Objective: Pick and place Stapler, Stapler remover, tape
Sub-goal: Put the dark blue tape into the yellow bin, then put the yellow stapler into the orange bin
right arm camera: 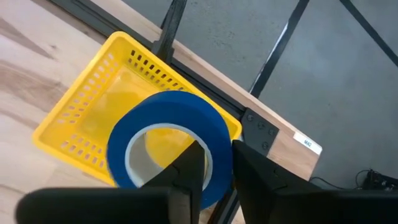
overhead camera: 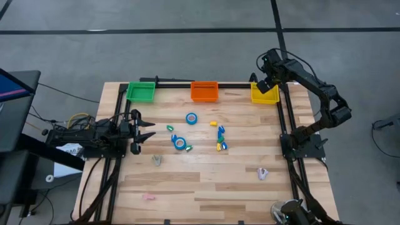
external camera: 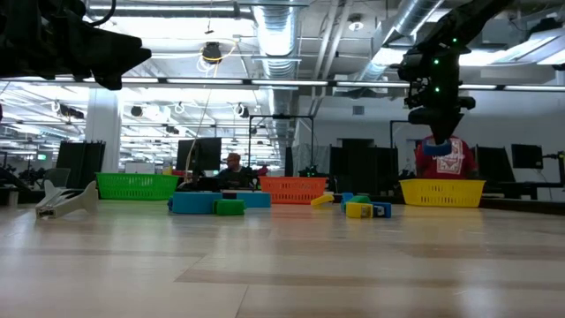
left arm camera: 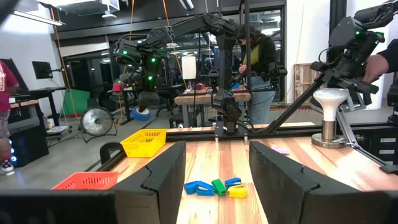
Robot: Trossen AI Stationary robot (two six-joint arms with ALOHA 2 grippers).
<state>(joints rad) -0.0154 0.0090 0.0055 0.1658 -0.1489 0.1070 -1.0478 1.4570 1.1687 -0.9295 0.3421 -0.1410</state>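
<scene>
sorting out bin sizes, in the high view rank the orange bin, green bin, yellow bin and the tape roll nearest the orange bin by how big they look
1. orange bin, green bin and yellow bin: they look about alike, and an arm partly covers the yellow one, so no ranking among them.
2. tape roll: clearly smallest.

In the right wrist view the blue tape roll [right arm camera: 166, 146] runs off the picture's lower edge, and the right gripper's [right arm camera: 216, 171] fingers [right arm camera: 188, 177] cover part of its rim, pinching it. The yellow bin [right arm camera: 74, 121] sits partly behind the roll. From above, the right gripper [overhead camera: 264, 82] hides whatever it carries. In the low view the left arm [external camera: 62, 40] is cut off by the upper edge, gripper in sight. The little coloured pieces [overhead camera: 220, 136] mid-table are blue, green and yellow blocks. A pale scrap [overhead camera: 149, 197] near the front edge is too blurred to identify.
</scene>
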